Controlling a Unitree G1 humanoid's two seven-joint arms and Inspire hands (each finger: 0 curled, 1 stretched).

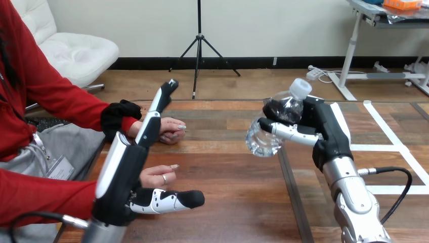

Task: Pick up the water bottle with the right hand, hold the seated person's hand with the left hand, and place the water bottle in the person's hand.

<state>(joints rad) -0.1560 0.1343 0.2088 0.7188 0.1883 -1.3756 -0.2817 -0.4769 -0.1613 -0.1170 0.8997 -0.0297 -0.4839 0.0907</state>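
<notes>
The wooden desk [227, 172] lies under both hands. The left hand [119, 174] is spread, its fingers straight and pointing away and its thumb stretched out sideways toward the right hand [329, 131]. One of the person's hands [158, 176] lies just beyond that thumb, beside the palm; whether they touch I cannot tell. The person's other hand [172, 130] rests on the desk by the left hand's fingertips. The right hand's fingers are curled round the water bottle [275, 124], which is tilted with its cap uppermost.
</notes>
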